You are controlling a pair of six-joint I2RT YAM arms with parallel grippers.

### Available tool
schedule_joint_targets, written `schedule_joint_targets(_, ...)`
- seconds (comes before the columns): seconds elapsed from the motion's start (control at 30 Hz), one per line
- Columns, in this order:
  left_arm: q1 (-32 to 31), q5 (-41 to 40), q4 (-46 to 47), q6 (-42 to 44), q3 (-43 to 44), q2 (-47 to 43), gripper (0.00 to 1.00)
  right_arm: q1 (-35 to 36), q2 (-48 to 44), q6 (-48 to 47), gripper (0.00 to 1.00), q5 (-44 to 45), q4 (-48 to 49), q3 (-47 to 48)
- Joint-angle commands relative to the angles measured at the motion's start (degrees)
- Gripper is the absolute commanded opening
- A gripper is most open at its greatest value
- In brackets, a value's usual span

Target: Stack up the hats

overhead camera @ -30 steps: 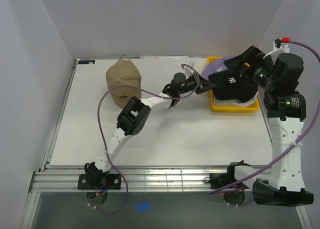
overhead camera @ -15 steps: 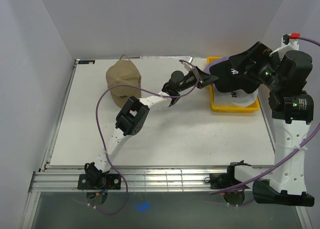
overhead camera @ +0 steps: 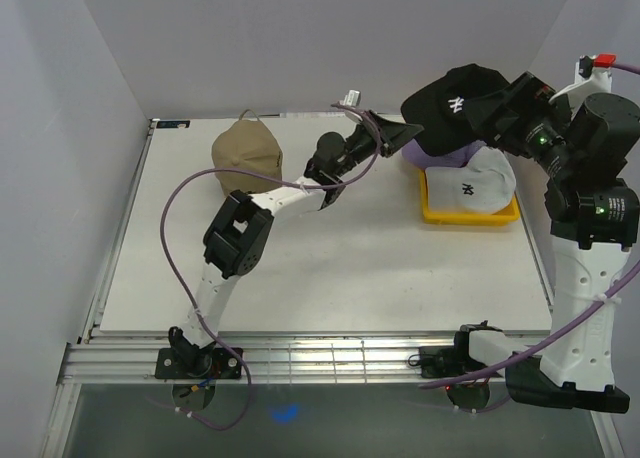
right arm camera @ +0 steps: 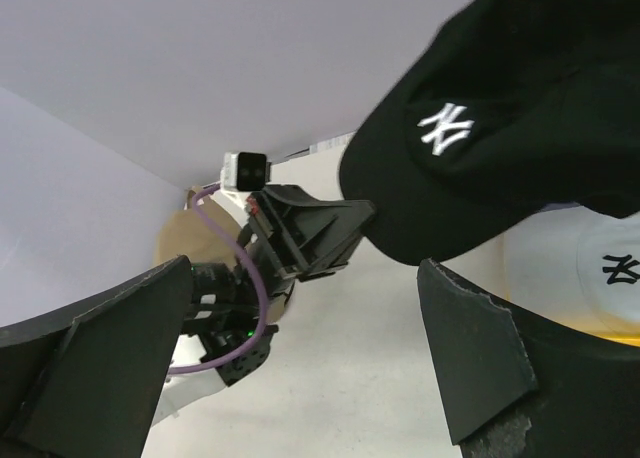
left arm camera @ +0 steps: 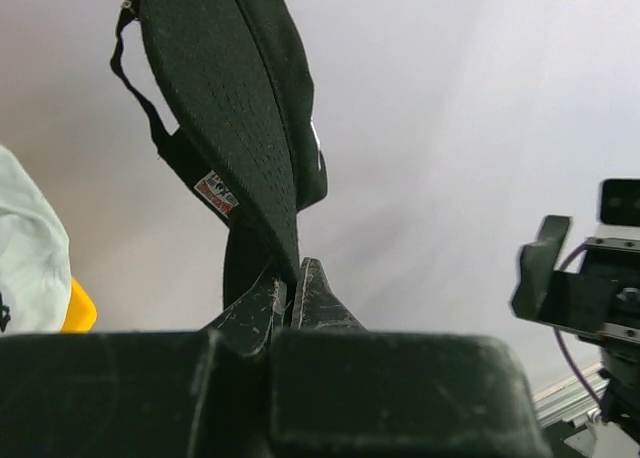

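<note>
Cloth fills my left gripper (left arm camera: pixel 295 284), whose fingers (left arm camera: pixel 258 316) press together on the edge of the brim of the black cap (left arm camera: pixel 240 108). From that pinch the brim rises away from my wrist camera, underside towards it, with a small label stuck on and a thin strap looping out at the back. The cap hangs in the air, clear of the counter (overhead camera: pixel 330 268), over its far right corner, white logo turned towards my right wrist camera. My right gripper (right arm camera: pixel 305 268) stands with its fingers wide apart near the crown and holds nothing; I cannot tell whether it touches the fabric. Below the held cap, a yellow tray (overhead camera: pixel 440 215) sits at the far right corner of the counter with the white cap (overhead camera: pixel 478 183) in it, dark logo up, and the lavender cap (overhead camera: pixel 422 156) showing at the tray's far left part. The tan cap (overhead camera: pixel 247 153) rests alone near the far left corner, well apart from the tray
</note>
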Motion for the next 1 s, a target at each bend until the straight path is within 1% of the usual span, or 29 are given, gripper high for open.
schedule_joint_targets(0.0,2.1,-6.0,6.6,2.2,-8.3,-11.5,0.00,-0.1,1.1,0.7,0.98,-1.9,0.5,2.4)
schedule_joint_targets(0.1,3.8,-10.7,8.2,3.4,-16.1,-19.2,0.00,-0.1,2.0,1.7,0.98,-3.1,1.1,3.0)
schedule_joint_targets(0.13,4.4,-11.7,9.0,3.2,-21.3,-21.1,0.00,-0.1,2.3,2.1,0.98,-3.3,1.2,3.1)
schedule_joint_targets(0.2,6.3,-15.3,12.1,2.3,-26.8,-26.5,0.00,-0.1,3.3,2.7,0.98,-4.2,1.7,3.1)
schedule_joint_targets(0.23,7.4,-16.2,13.0,2.0,-31.7,-28.3,0.00,-0.1,3.6,3.1,0.98,-5.5,2.1,2.3)
schedule_joint_targets(0.27,8.0,-16.8,14.3,2.1,-33.7,-31.8,0.00,-0.1,4.3,4.1,0.98,-6.3,3.4,1.5)
schedule_joint_targets(0.33,8.8,-18.4,14.4,3.3,-37.0,-35.1,0.00,-0.1,4.8,5.1,0.98,-9.3,5.2,-1.5)
schedule_joint_targets(0.37,8.9,-19.0,14.0,4.2,-39.9,-37.0,0.00,-0.1,5.0,6.4,0.98,-10.3,7.8,-2.9)
schedule_joint_targets(0.4,8.9,-19.2,13.5,5.4,-41.4,-40.9,0.00,0.1,5.3,7.1,0.98,-12.2,9.3,-4.3)
schedule_joint_targets(0.43,8.9,-23.1,13.1,7.2,-43.2,-43.0,0.00,0.5,5.7,7.7,0.98,-12.8,10.5,-6.6)
schedule_joint_targets(0.47,8.9,-24.7,12.5,7.9,-47.1,-45.3,0.00,1.0,6.5,8.0,0.98,-13.0,12.2,-7.2)
schedule_joint_targets(0.5,8.8,-26.3,12.2,8.6,-49.2,-50.1,0.00,4.2,7.2,8.0,0.98,-11.7,12.3,-7.4)
schedule_joint_targets(0.53,8.8,-29.7,11.7,10.3,-51.1,-52.6,0.00,5.8,8.1,7.6,0.98,-10.8,12.2,-7.2)
schedule_joint_targets(0.57,8.8,-31.4,10.4,11.4,-54.8,-55.3,0.00,7.6,9.8,7.3,0.98,-9.9,12.1,-6.6)
schedule_joint_targets(0.6,8.8,-33.0,9.3,12.4,-56.3,-60.4,0.00,11.0,10.4,6.9,0.98,-8.5,12.3,-6.5)
schedule_joint_targets(0.7,9.0,-38.0,6.5,15.6,-61.6,-67.4,0.00,15.8,12.1,6.6,0.98,-6.0,13.5,-7.3)
schedule_joint_targets(0.73,9.2,-39.2,5.8,16.2,-62.6,-71.5,0.00,16.4,12.3,6.6,0.97,-5.7,13.8,-7.8)
schedule_joint_targets(0.8,9.3,-43.3,3.5,17.4,-65.4,-75.1,0.00,17.7,12.7,6.8,0.98,-5.6,15.1,-9.5)
schedule_joint_targets(0.87,9.3,-46.6,-0.4,16.3,-67.2,-79.9,0.00,18.4,13.1,7.1,0.98,-5.6,15.9,-10.2)
schedule_joint_targets(0.9,9.3,-49.7,-1.7,15.8,-68.1,-81.3,0.00,19.5,13.3,7.2,0.98,-5.4,16.4,-10.9)
schedule_joint_targets(0.97,9.3,-52.0,-3.7,14.7,-70.6,-84.4,0.00,20.6,14.2,7.5,0.98,-5.1,17.5,-11.2)
